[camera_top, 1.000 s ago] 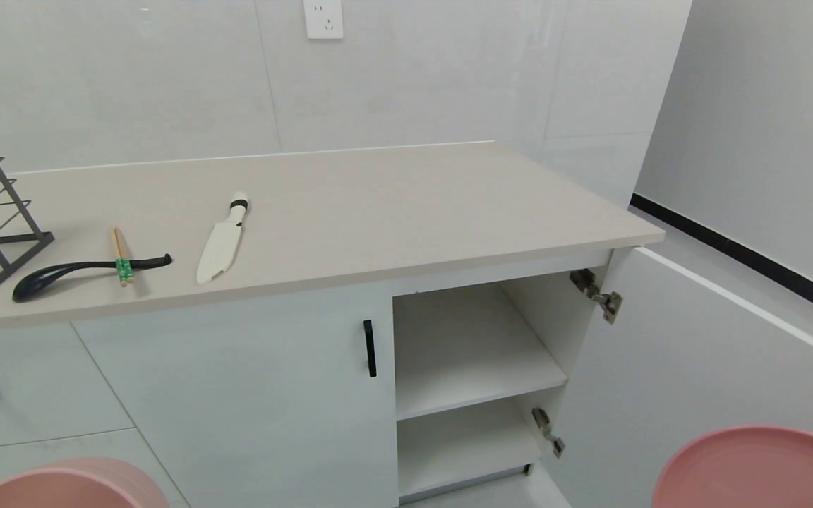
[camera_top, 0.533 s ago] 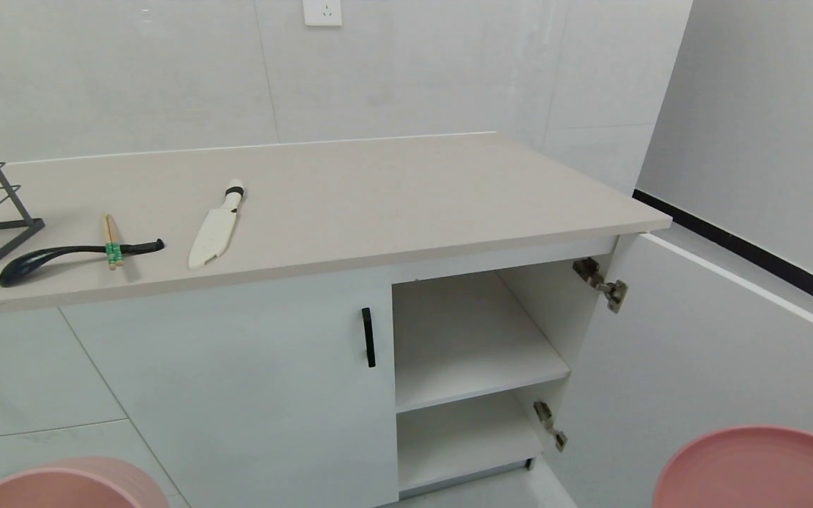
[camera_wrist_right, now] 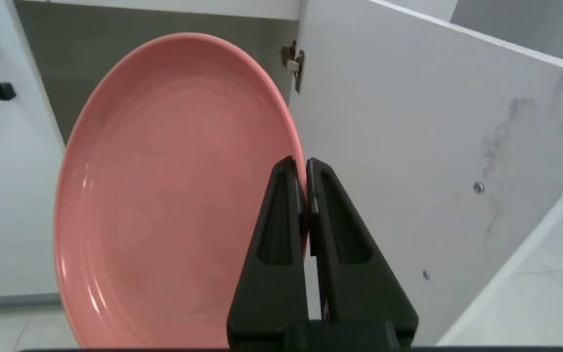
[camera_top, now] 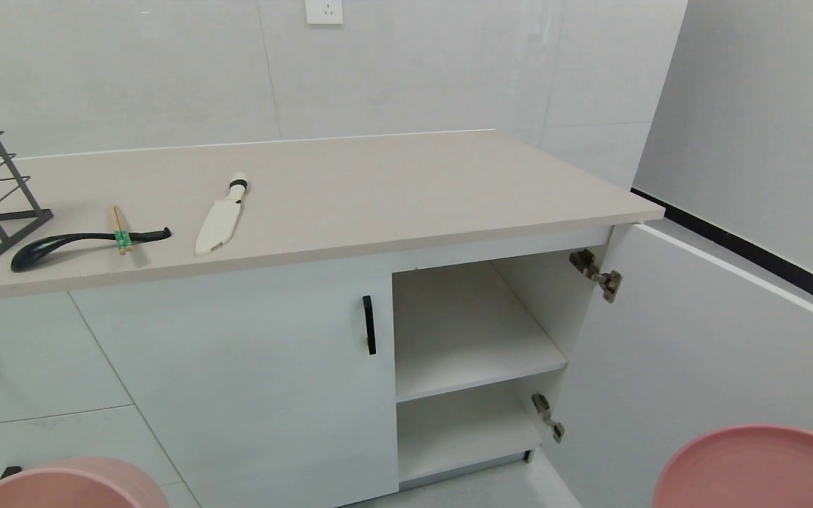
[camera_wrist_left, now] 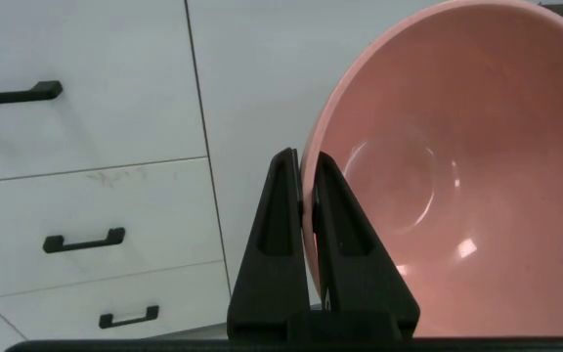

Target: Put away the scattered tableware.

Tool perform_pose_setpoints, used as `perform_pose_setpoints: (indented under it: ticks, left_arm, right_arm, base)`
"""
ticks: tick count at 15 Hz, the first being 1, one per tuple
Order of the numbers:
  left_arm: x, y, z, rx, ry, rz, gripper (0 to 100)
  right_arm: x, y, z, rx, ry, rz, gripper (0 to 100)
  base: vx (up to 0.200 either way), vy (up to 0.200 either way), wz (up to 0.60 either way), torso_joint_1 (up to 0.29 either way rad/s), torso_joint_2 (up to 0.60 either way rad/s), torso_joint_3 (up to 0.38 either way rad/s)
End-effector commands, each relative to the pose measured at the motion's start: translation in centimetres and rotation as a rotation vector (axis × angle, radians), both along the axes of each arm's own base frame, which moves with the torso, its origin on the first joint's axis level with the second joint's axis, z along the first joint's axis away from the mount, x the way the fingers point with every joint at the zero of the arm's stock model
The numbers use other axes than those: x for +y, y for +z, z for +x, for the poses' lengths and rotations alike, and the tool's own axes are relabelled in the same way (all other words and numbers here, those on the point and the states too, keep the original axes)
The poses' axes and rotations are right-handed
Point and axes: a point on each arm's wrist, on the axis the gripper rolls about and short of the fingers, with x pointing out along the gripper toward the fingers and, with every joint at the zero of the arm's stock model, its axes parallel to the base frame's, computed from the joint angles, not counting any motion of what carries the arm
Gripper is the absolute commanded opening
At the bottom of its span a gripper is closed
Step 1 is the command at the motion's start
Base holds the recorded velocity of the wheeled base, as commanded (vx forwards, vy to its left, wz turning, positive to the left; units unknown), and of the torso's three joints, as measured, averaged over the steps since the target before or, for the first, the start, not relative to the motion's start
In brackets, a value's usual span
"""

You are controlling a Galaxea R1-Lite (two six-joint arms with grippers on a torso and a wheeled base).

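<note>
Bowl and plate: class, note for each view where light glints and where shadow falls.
Left wrist view: small bright glints inside the bowl. Right wrist view: the plate has only a soft sheen; the cupboard behind it is shaded. Head view: the spoon and chopsticks cast faint shadows on the counter.

Knife (camera_top: 221, 217), black ladle (camera_top: 89, 238) and chopsticks (camera_top: 118, 222) lie on the counter (camera_top: 392, 190) — pink bowl (camera_top: 68, 487) lower left, pink plate (camera_top: 759, 469) lower right

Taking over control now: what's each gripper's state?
Left gripper: closed on the rim of the pink bowl.
Right gripper: closed on the rim of the pink plate.
</note>
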Motion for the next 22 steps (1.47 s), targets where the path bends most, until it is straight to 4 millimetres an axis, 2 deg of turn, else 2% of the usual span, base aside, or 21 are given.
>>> perform_pose_setpoints:
  ticks: [1,4,6,8,19,22]
  left_arm:
    - [0.0,0.0,0.01,0.001,0.001,0.0,0]
    - [0.0,0.0,0.01,0.001,0.001,-0.006,0]
    - [0.01,0.0,0.01,0.001,0.004,-0.019,0]
    - [0.01,0.02,0.01,0.0,0.006,-0.02,0]
    - [0.0,-0.01,0.01,0.003,0.003,-0.006,0]
    - [0.0,-0.01,0.01,0.003,-0.002,0.009,0]
  right_arm:
    - [0.0,0.0,0.01,0.001,0.002,0.0,0]
    - [0.0,0.0,0.01,0.001,0.002,0.0,0]
    - [0.0,0.0,0.01,0.001,0.002,0.0,0]
    - [0.0,0.0,0.01,0.001,0.002,0.0,0]
    - [0.02,-0.01,0.01,-0.002,0.011,-0.042,0]
    - [0.02,-0.01,0.01,-0.002,0.011,-0.041,0]
  base:
    - [0.0,0.0,0.0,-0.359,0.07,-0.276]
    - [0.0,0.0,0.0,-0.132,0.07,-0.067]
    - [0.0,0.0,0.0,-0.071,0.31,0.232]
    - [0.0,0.0,0.0,-0.022,0.29,0.229]
    - [0.0,0.0,0.0,-0.007,0.03,0.03]
    - [0.2,0.0,0.0,-0.004,0.0,0.009]
